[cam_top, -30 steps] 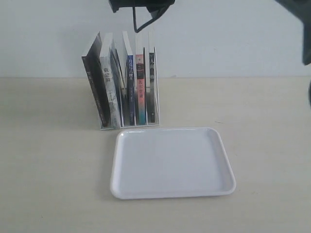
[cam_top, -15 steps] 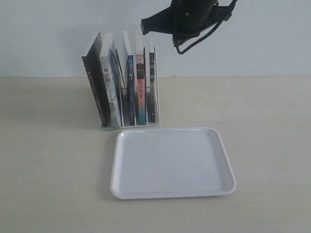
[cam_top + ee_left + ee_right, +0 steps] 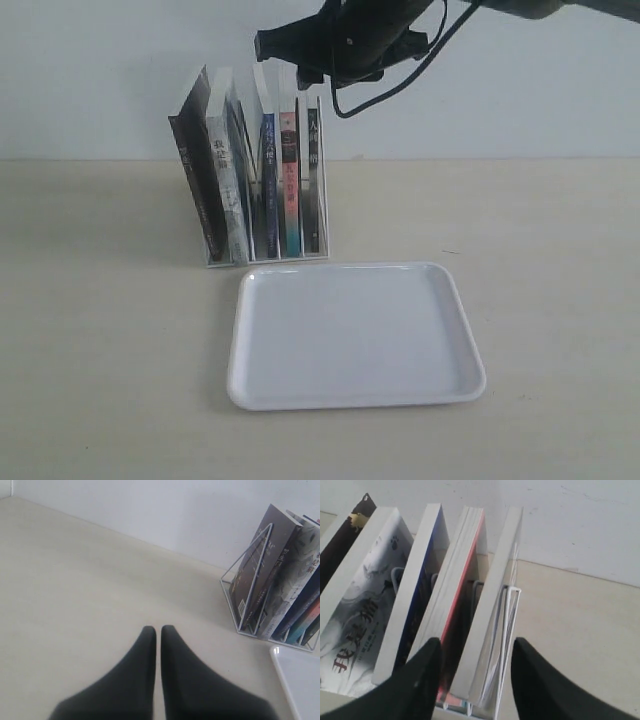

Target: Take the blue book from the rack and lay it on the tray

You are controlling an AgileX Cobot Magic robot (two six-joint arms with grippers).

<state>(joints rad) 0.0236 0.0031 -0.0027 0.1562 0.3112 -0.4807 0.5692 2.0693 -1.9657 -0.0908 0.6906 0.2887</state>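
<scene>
Above the rack (image 3: 318, 200), high at the top of the exterior view, the right arm (image 3: 370, 30) reaches in from the upper right and crosses the middle, with its dark front end over the book tops. It touches none of them.

In the right wrist view the right gripper (image 3: 476, 652) points down at the page edges with its fingers (image 3: 422, 675) a little under half open and nothing between the pads. The gap between them lines up over the red-covered book (image 3: 462, 570) and the outermost white-edged book (image 3: 495, 590), next to the rack's wire end.

The blue book (image 3: 267, 170) stands upright in the rack, third from the left in the exterior view, between a grey-white book (image 3: 226, 180) and the pink-and-teal spine. From the right wrist camera the blue book (image 3: 417, 585) sits just outside one finger, one slot off from the gap - below the gripper and not gripped.

The left gripper (image 3: 156, 630) hangs over bare counter (image 3: 75, 580) with its fingers pressed together and holds nothing. It is well apart from the rack (image 3: 250, 580), and the left arm is not seen in the exterior view.

The tray (image 3: 355, 335) lies flat on the counter (image 3: 100, 350) just in front of the rack - apart from it, with nothing on it.
</scene>
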